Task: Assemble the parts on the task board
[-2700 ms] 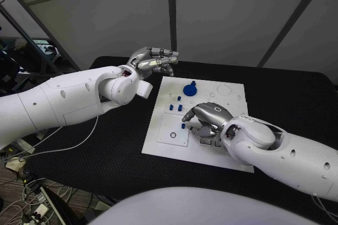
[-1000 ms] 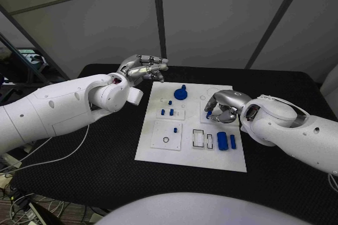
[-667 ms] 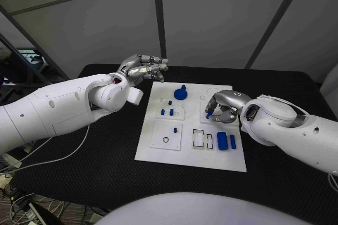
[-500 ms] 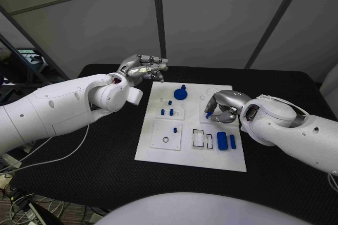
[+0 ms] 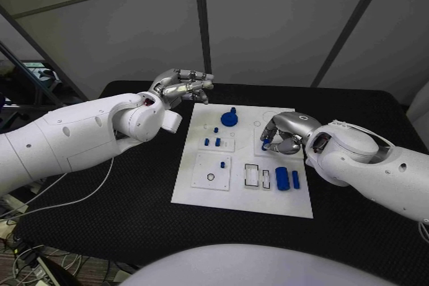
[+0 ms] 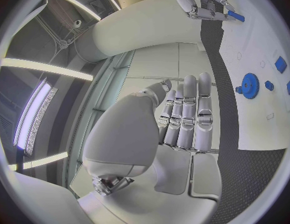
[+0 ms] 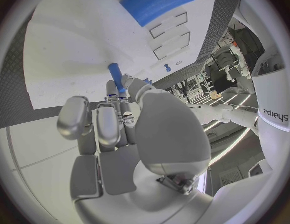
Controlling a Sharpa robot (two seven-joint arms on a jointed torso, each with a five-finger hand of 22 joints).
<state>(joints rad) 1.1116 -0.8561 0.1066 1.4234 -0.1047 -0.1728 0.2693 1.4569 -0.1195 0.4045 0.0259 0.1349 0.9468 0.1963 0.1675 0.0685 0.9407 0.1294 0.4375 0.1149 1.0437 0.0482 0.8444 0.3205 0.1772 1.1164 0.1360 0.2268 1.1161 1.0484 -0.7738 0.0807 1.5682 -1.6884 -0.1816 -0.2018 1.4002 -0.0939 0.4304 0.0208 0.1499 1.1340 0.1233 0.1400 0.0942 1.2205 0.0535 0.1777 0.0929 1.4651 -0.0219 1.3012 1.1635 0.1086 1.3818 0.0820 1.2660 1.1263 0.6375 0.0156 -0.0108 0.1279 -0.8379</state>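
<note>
Head view: white flat task board [image 5: 198, 190], rectangular, matte, lies mid-table on a black cloth-like table [image 5: 116, 224]. On it, blue plastic parts: a round gear [image 5: 230, 118] w/ a short stub on top at the far end, four small pegs [image 5: 214, 139] nearer and left of centre, a thick rounded bar [image 5: 283, 178] and a thin bar [image 5: 295, 179] side by side near the board's right edge. Two empty rectangular slots [image 5: 257, 175] outlined in black sit just left of the bars; a small black ring [image 5: 210, 177] lies on a raised square plate at near left. Right hand [image 5: 284, 136], silver metal w/ smooth segmented fingers, is over the board's right side, fingers curled in, pinching a small blue pin [image 5: 265, 146] at its fingertips; right wrist view shows the pin [image 7: 115, 75] as a slim cylinder sticking out past the fingers toward the board, w/ the thick bar [image 7: 159, 2] beyond. Left hand [image 5: 185, 84] hangs off the board past its far left corner, above the table; in left wrist view its fingers [image 6: 189, 114] lie straight, close together, thumb tucked alongside, holding nothing.
</note>
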